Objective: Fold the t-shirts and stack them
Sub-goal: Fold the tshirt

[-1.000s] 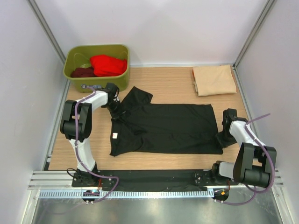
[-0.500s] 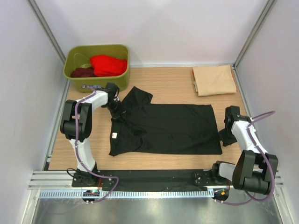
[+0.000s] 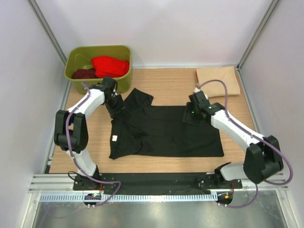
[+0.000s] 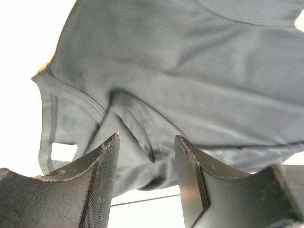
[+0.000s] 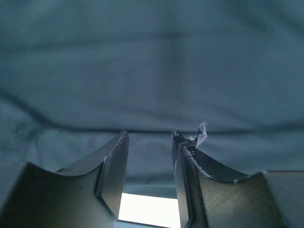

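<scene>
While open, left hand [image 4: 145, 138], right hand [image 5: 149, 135] overhang t-shirt [image 3: 166, 134].

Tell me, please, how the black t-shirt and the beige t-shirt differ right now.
The black t-shirt lies spread out mid-table; the beige t-shirt is folded into a compact rectangle at the far right corner. The black one covers far more surface than the beige one. Both lie on the table, outside the green tub.

The black t-shirt [image 3: 171, 130] is lying plain, its small label [image 3: 115, 138] showing white. Far right, the beige t-shirt [image 3: 217, 80] is sitting plain too. Far left, the olive-green tub [image 3: 97, 48] is holding the red t-shirt [image 3: 110, 65] and the maroon t-shirt [image 3: 83, 73], on a table [image 3: 166, 78] showing pale wood grain.
</scene>
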You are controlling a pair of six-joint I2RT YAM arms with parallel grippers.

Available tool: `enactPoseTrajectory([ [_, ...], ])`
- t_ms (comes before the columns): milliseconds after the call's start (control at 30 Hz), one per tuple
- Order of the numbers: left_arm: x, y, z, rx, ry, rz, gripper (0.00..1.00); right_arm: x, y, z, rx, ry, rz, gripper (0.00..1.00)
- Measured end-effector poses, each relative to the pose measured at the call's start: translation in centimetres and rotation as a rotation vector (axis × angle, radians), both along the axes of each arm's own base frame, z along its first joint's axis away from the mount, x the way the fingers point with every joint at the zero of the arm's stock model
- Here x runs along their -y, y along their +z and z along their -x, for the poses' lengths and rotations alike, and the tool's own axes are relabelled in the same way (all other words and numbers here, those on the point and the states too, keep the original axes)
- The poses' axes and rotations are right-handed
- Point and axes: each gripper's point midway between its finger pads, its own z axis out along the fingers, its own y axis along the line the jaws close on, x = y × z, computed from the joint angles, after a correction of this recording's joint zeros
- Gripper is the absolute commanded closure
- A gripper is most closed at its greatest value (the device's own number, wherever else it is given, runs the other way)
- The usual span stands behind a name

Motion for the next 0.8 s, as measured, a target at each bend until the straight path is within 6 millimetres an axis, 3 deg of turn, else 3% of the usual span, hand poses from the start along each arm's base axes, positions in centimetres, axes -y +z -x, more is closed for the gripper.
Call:
enactPoseTrajectory([
  [133, -0.1, 1.7, 0.5, 0.047, 0.023, 0.027, 0.48, -7.6, 0.6, -0.5, 0.047, 0.316, 0.025, 0.51],
  [267, -0.7, 0.2, 2.1, -0.017, 0.073, 0.06, 0.48, -15.5, 0.9, -1.5, 0.125, 0.582, 0.099, 0.52],
  [400, -1.1, -0.6, 2.3, -0.05, 0.109, 0.071, 0.48, -22.0, -0.5, 0.0, 0.178, 0.819, 0.161, 0.58],
  [500, -0.9, -0.9, 2.0, -0.05, 0.118, 0.079, 0.48, -24.7, -2.1, 1.5, 0.184, 0.936, 0.188, 0.59],
  [800, -0.9, -3.0, 1.9, -0.102, 0.136, 0.065, 0.5, -27.9, -3.9, 3.6, 0.297, 1.143, 0.232, 0.54],
])
